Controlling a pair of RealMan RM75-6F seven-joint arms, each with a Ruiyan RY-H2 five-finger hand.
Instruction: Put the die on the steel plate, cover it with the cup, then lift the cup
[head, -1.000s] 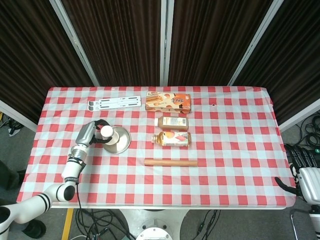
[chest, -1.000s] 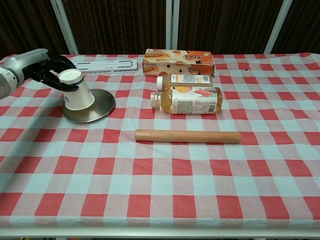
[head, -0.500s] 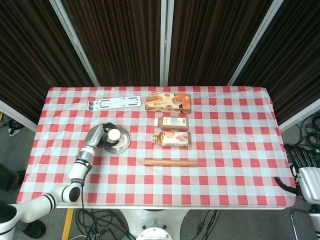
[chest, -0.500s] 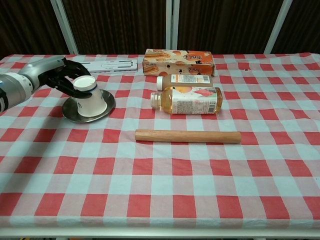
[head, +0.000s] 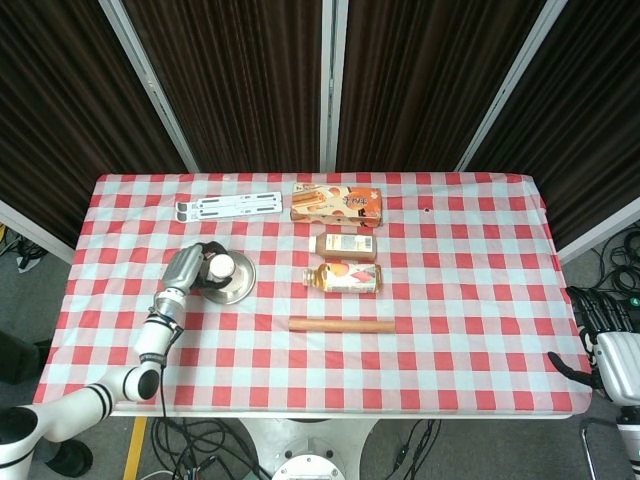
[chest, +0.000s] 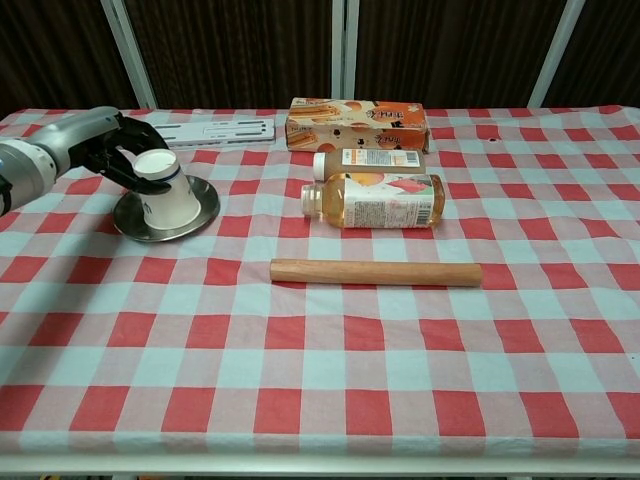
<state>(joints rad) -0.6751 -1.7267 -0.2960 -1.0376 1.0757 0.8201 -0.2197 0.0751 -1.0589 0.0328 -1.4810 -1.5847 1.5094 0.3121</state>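
Observation:
A white paper cup (head: 220, 268) (chest: 168, 194) stands upside down on the round steel plate (head: 240, 281) (chest: 203, 203) at the left of the table. My left hand (head: 189, 268) (chest: 108, 152) grips the cup from its left side, fingers wrapped around its upper part. In the chest view the cup leans slightly. No die shows in either view. My right hand (head: 606, 346) hangs off the table's right edge with nothing in it, fingers apart.
A juice bottle (chest: 375, 200) lies on its side mid-table, with a smaller bottle (chest: 368, 158) and an orange snack box (chest: 356, 123) behind it. A wooden rod (chest: 375, 272) lies in front. A white folded stand (chest: 212, 129) sits at the back left.
My left hand carried the cup right over the plate, then back a little to the left. The plate has slid slightly left with it. The right hand has not moved.

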